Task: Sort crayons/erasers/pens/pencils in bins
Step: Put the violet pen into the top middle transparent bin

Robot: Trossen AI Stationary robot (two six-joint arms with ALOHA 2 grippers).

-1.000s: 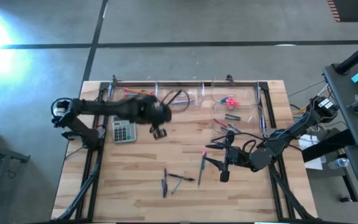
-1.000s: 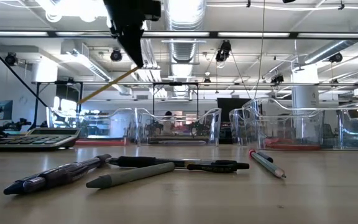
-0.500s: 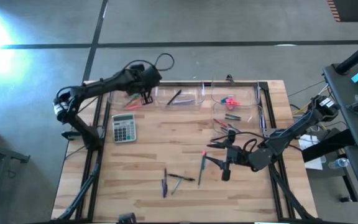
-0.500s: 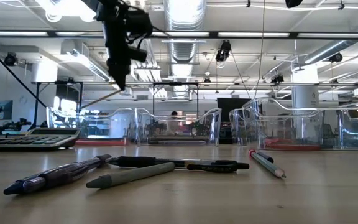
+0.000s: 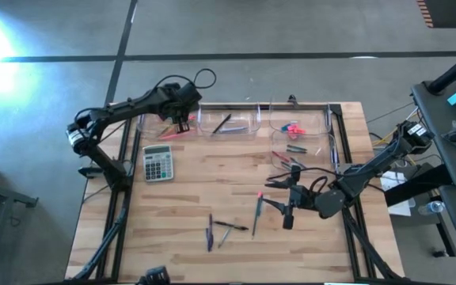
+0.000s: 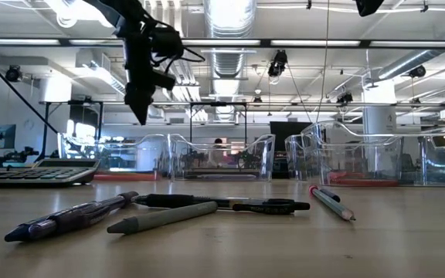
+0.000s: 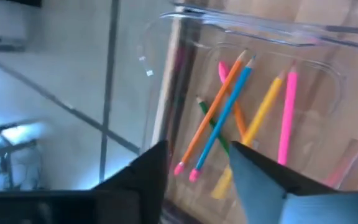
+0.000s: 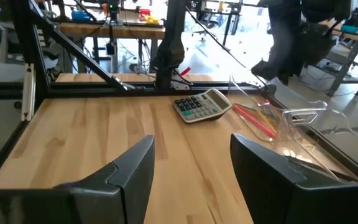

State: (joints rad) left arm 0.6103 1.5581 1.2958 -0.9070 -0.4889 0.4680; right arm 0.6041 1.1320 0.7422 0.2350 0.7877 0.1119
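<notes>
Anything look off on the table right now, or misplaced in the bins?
Nothing spilled or damaged. The grey calculator beside the pencil bin fits no bin. Pens and one pencil lie loose near the front edge, unsorted. The left pincer hovers over the pencil bin.

You cannot read the small pink items in the clear plastic bin (image 5: pixel 295 120) at upper right of the high view: too small.

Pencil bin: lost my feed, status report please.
Left end effector open, empty, over pencil bin; pencils lying inside. Right end effector open, idle above table. Pens loose near front edge. Nothing blocking.
</notes>
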